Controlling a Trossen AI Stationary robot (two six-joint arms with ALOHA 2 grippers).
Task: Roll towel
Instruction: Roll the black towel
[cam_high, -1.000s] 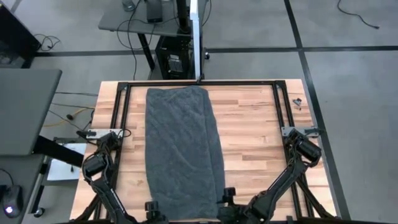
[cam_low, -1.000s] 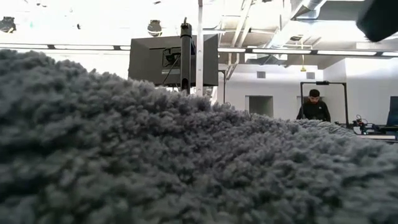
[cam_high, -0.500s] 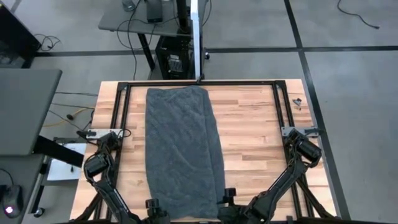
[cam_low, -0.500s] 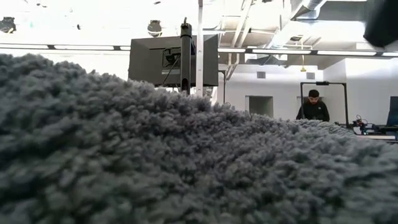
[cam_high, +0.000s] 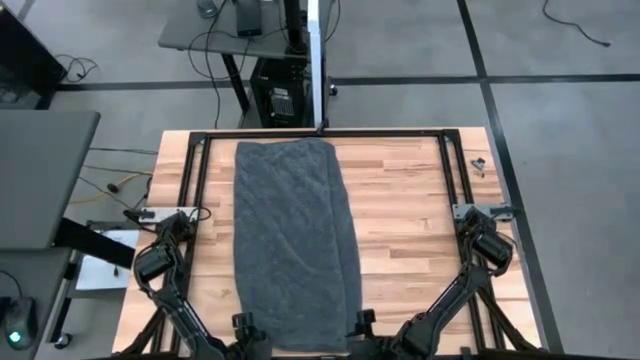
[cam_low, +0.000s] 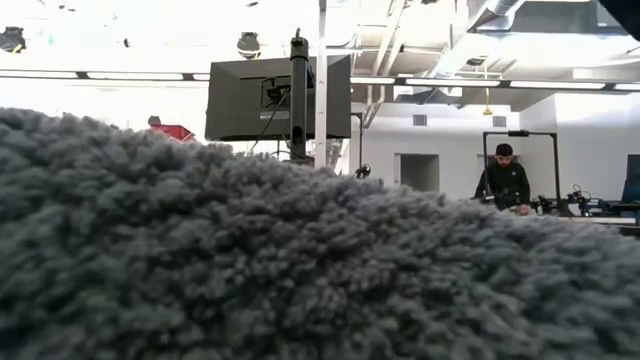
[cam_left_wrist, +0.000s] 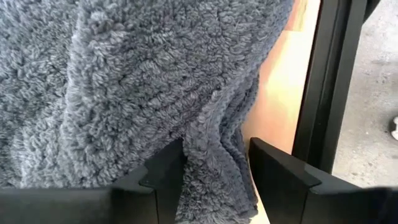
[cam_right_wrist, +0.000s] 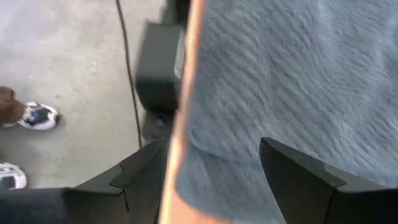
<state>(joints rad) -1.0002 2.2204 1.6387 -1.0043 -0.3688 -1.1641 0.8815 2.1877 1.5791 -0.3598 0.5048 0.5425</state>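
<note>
We saw both end effectors, left (cam_left_wrist: 214, 171) and right (cam_right_wrist: 211, 177), spread apart astride the towel's (cam_high: 293, 240) near corners on the counter (cam_high: 400, 210).

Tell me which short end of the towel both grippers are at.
The towel's near end, by the arm bases: the left gripper and right gripper both sit there. The far end lies flat with no gripper near.

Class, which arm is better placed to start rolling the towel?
Left, probably. The left gripper already straddles a fold of the towel's near edge; the right gripper's open fingers sit over flat cloth at the table edge.
</note>
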